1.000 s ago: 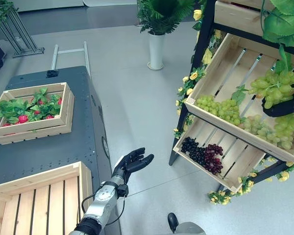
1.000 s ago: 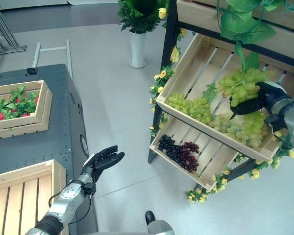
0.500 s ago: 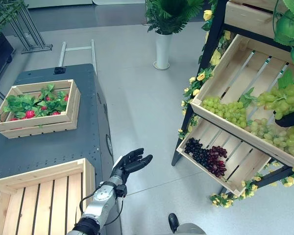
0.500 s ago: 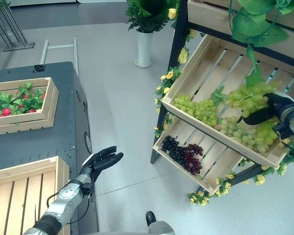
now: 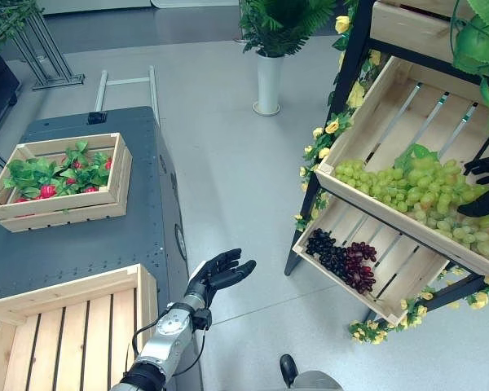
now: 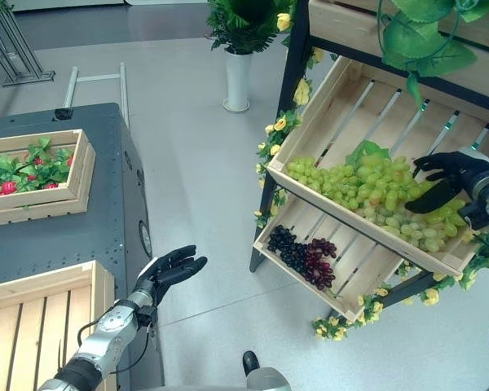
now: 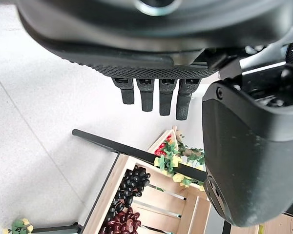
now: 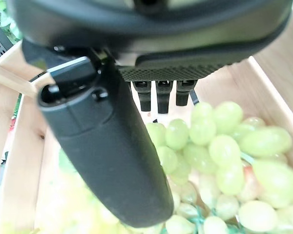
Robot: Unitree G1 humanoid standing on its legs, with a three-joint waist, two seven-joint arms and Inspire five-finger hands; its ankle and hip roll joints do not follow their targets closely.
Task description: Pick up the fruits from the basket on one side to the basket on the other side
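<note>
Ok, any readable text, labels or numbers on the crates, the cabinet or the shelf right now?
None can be read: the wooden crates, the grey cabinet and the shelf crate of green grapes show no legible words, labels or numbers.

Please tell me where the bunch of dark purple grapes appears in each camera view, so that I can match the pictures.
Left eye view: the bunch of dark purple grapes lies in the lower slanted wooden crate, right of centre.
Right eye view: the same bunch, near the middle, lower half.
Left wrist view: it shows at the bottom edge, past the left hand.
Right wrist view: not in it.
Shared landmark: the lower crate's wooden slats.
</note>
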